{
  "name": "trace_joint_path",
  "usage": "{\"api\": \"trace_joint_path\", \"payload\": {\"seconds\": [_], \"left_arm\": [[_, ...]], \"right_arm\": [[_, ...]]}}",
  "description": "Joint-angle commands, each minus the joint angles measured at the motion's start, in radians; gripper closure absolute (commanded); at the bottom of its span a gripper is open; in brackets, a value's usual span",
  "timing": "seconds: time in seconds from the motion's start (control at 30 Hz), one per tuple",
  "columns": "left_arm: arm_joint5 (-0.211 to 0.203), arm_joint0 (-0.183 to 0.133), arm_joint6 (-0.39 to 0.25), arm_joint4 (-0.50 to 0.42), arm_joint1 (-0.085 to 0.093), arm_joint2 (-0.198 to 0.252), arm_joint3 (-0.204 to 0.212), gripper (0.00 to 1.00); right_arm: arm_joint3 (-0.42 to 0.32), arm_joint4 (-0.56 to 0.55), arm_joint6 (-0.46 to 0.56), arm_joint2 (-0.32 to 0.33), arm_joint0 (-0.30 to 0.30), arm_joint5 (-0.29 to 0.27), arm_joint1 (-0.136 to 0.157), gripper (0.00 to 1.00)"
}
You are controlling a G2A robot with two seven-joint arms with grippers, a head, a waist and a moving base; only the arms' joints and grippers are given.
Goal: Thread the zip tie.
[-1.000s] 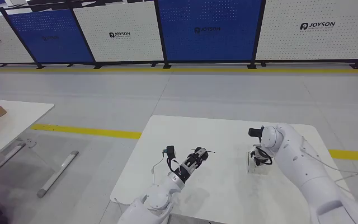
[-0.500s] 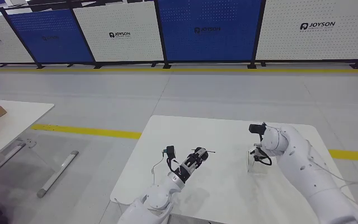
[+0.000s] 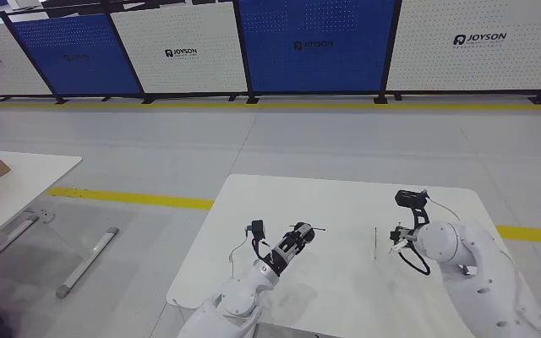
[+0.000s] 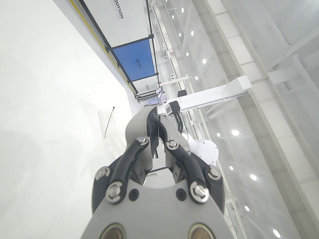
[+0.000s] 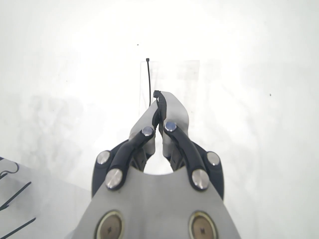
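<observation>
A black zip tie [image 3: 374,241] lies straight on a clear plate [image 5: 179,75] on the white table [image 3: 338,203]. In the right wrist view the zip tie [image 5: 149,80] runs along the plate's edge, its tail passing behind one finger. My right gripper [image 3: 396,239] hovers just right of the tie, fingers shut [image 5: 157,95], and a second black zip tie is clamped between them. My left gripper [image 3: 304,230] sits near the table's front middle, raised and tilted, with its pads pressed together [image 4: 155,115]. From there the zip tie [image 4: 109,120] shows farther off on the table.
Several thin dark strips show at the lower left of the right wrist view. The table's front edge is close to my left arm. Blue and white pegboard panels [image 3: 313,46] stand across the floor behind.
My right arm has drawn back to the right, off the clear plate, uncovering the zip tie that lies there. The left arm has not moved.
</observation>
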Motion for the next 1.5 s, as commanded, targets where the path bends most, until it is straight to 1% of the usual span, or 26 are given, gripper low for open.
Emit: {"api": "trace_joint_path", "payload": {"seconds": [0.0, 0.37, 0.47, 0.5, 0.53, 0.57, 0.63, 0.7, 0.8, 0.83, 0.87, 1.33, 1.4, 1.47], "left_arm": [[0.0, 0.0, 0.0, 0.0, 0.0, 0.0, 0.0, 1.0], [0.0, 0.0, 0.0, 0.0, 0.0, 0.0, 0.0, 1.0], [0.0, 0.0, 0.0, 0.0, 0.0, 0.0, 0.0, 1.0], [0.0, 0.0, 0.0, 0.0, 0.0, 0.0, 0.0, 1.0], [0.0, 0.0, 0.0, 0.0, 0.0, 0.0, 0.0, 1.0], [0.0, 0.0, 0.0, 0.0, 0.0, 0.0, 0.0, 1.0], [0.0, 0.0, 0.0, 0.0, 0.0, 0.0, 0.0, 1.0], [0.0, 0.0, 0.0, 0.0, 0.0, 0.0, 0.0, 1.0], [0.0, 0.0, 0.0, 0.0, 0.0, 0.0, 0.0, 1.0], [0.0, 0.0, 0.0, 0.0, 0.0, 0.0, 0.0, 1.0], [0.0, 0.0, 0.0, 0.0, 0.0, 0.0, 0.0, 1.0], [0.001, 0.0, 0.001, 0.001, 0.0, 0.0, 0.0, 1.0], [0.005, 0.001, 0.008, 0.007, 0.0, 0.0, -0.004, 1.0], [-0.006, 0.005, 0.004, 0.009, 0.0, -0.003, -0.015, 1.0]], "right_arm": [[0.0, 0.0, 0.0, 0.001, 0.001, 0.0, 0.0, 1.0], [0.0, 0.0, 0.0, 0.001, 0.001, 0.0, 0.0, 1.0], [-0.01, -0.007, -0.053, -0.006, -0.021, -0.002, -0.002, 1.0], [-0.02, -0.018, -0.077, 0.002, -0.027, 0.0, -0.003, 1.0], [-0.036, -0.025, -0.108, 0.018, -0.04, 0.0, -0.004, 1.0], [-0.069, -0.021, -0.139, 0.043, -0.064, 0.0, -0.006, 1.0], [-0.15, -0.006, -0.202, 0.091, -0.119, 0.0, -0.01, 1.0], [-0.248, -0.002, -0.262, 0.138, -0.194, 0.0, -0.014, 1.0], [-0.38, 0.007, -0.35, 0.174, -0.289, 0.0, -0.018, 1.0], [-0.401, 0.018, -0.385, 0.18, -0.312, 0.0, -0.021, 1.0], [-0.404, 0.031, -0.413, 0.186, -0.329, 0.0, -0.025, 1.0], [-0.404, 0.031, -0.413, 0.186, -0.329, 0.0, -0.025, 1.0], [-0.404, 0.031, -0.413, 0.186, -0.329, 0.0, -0.025, 1.0], [-0.404, 0.031, -0.413, 0.186, -0.329, 0.0, -0.025, 1.0]]}}
